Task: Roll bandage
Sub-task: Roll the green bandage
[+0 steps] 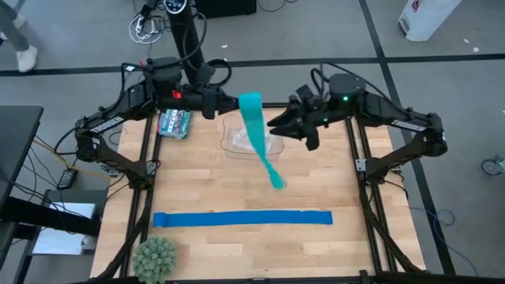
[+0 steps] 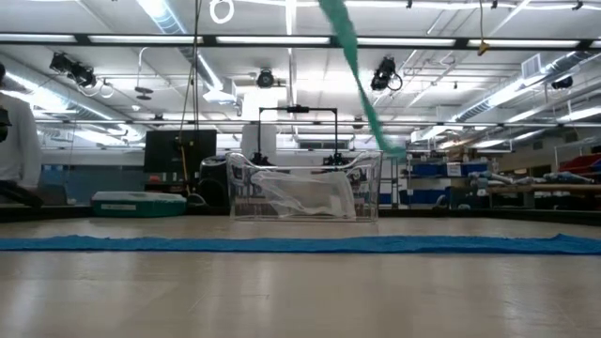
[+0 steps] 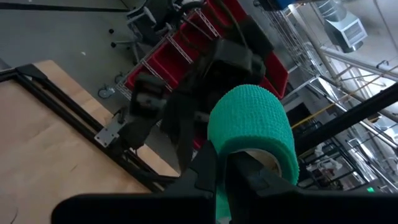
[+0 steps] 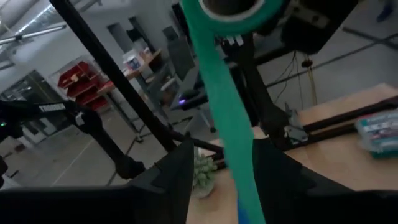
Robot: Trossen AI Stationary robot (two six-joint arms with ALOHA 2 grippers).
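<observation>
The teal bandage is partly wound into a roll (image 1: 251,101), held high above the table's far middle. Its loose tail (image 1: 268,158) slants down toward the near right, and the free end (image 2: 394,148) hangs clear of the table. My left gripper (image 1: 235,102) is shut on the roll (image 3: 252,121). My right gripper (image 1: 276,122) is open just right of the tail; in its wrist view the tail (image 4: 233,143) runs down between its two fingers. My left gripper holds the teal roll at one end (image 3: 217,140), coming level from the table's left. One finger (image 3: 264,180) seems to reach into the roll's hollow and the other (image 3: 205,171) lies outside its wall. The roll is lifted clear, its axis along the fingers. My right gripper's fingers both stand to the right of the tail; I cannot tell whether one finger (image 4: 273,171) touches it.
A royal-blue strip (image 1: 242,218) lies flat across the table's near half. A clear plastic container (image 1: 251,142) stands under the tail, and a teal box (image 1: 174,123) sits at the far left. A spiky green ball (image 1: 154,258) is at the near left corner. A person (image 2: 14,141) stands beyond the table.
</observation>
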